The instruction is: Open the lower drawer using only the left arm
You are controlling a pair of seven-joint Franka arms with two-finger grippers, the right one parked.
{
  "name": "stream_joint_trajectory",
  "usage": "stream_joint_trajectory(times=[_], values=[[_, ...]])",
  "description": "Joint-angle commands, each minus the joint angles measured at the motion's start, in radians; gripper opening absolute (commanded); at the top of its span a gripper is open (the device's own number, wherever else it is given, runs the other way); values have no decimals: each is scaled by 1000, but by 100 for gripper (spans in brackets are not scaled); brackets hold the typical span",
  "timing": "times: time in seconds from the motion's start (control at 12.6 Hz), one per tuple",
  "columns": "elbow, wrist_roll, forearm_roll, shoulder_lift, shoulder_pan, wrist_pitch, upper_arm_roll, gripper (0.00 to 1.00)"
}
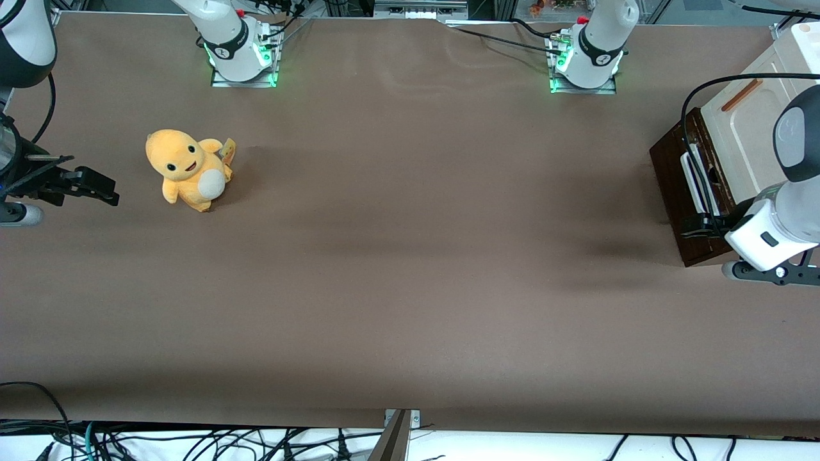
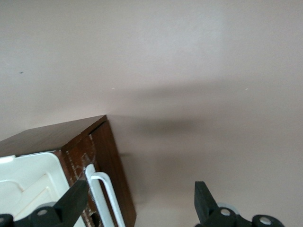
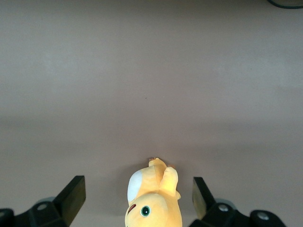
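The left arm [image 1: 778,211] is still high at the working arm's end of the counter [image 1: 410,256], directly in front of the lower drawer [image 1: 672,173]. This position keeps the gripper [image 2: 142,201] above the white loop handle [image 1: 695,176], which is the only part of the drawer front that offers a hold. In the left wrist view the fingers [image 2: 73,201] stand well apart. One finger is above the cabinet, clear of the handle [image 2: 104,196]; the other hangs over bare counter. The handle therefore is not yet centred between them, and no grip is made. Judged from this, the step in hand is still the approach to the drawer from above.

The lower drawer is a shallow, dark brown wooden unit in a dark brown cabinet [image 1: 749,109] with a white top. Above it sits the cabinet's white top with a thin orange-brown stick on it, which is not the target. The drawer front appears flush or nearly flush with the cabinet; no pale interior is visible, so the drawer is taken as closed. A yellow plush toy [image 1: 187,168] stands well apart, toward the parked arm's end.
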Motion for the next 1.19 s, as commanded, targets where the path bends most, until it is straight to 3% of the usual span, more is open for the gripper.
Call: stream_joint_trajectory(times=[0.0,0.24,0.48,0.79,1.11], values=[[-23,-86,98,4,-33,-22,-18,100],[-76,-213,185,2,-56,-26,-63,100],[-154,-333,356,2,-48,-46,-168,100],[-243,-459,504,11,-47,-74,-220,100],[-313,-555,606,27,-53,-105,-248,100]])
